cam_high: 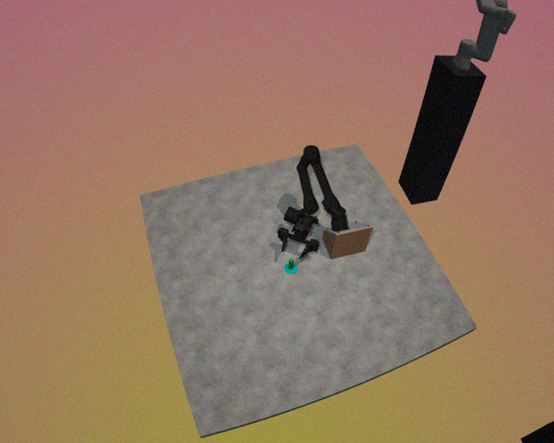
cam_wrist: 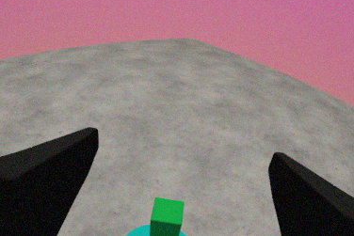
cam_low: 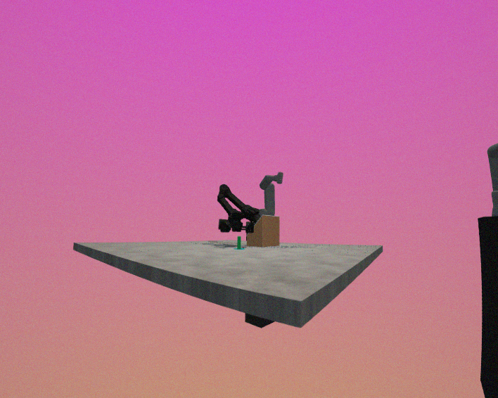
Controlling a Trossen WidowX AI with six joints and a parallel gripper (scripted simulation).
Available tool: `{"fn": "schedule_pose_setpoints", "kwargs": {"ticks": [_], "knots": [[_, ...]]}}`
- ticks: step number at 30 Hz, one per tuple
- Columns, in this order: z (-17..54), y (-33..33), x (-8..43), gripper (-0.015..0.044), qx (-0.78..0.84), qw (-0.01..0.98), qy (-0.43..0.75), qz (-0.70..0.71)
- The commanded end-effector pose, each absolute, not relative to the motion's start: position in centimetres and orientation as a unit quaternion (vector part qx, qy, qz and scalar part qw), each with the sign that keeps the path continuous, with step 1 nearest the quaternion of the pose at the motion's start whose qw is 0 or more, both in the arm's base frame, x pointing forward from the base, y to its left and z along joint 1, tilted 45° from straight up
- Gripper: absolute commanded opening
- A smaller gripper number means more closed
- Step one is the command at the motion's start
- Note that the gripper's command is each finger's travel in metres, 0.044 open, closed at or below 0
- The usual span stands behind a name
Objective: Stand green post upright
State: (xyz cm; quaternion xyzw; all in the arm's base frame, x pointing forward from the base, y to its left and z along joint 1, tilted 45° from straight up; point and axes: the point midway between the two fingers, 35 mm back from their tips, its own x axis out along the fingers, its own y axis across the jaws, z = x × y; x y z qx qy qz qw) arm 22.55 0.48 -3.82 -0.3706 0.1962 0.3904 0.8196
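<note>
The green post (cam_high: 291,263) (cam_low: 238,242) (cam_wrist: 168,211) stands upright on the cyan circle (cam_high: 290,271) (cam_low: 242,248) (cam_wrist: 136,231). In the wrist view its top shows at the bottom edge and its lower part is cut off. My gripper (cam_high: 291,254) (cam_wrist: 186,151) is open and empty, its fingers wide apart. It is drawn back from the post on the arm's side, a little above the table, and does not touch it. In the exterior view the fingertips are too small and dark to make out.
A brown block with a slanted side (cam_high: 350,242) (cam_low: 271,230) stands beside the arm's base, right of the gripper in the top view. The grey table (cam_high: 286,343) (cam_low: 257,273) ends in open edges. A grey arm on a black pillar (cam_high: 439,128) stands off the table.
</note>
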Motion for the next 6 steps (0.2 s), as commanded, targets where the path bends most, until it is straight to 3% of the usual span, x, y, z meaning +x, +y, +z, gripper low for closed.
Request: {"fn": "schedule_pose_setpoints", "kwargs": {"ticks": [1,6], "knots": [[-2.7,1.6,22.4,0.0400,-0.371,0.821,0.194,0.388],[-1.6,3.0,22.0,0.0400,-0.368,0.824,0.189,0.386]]}}
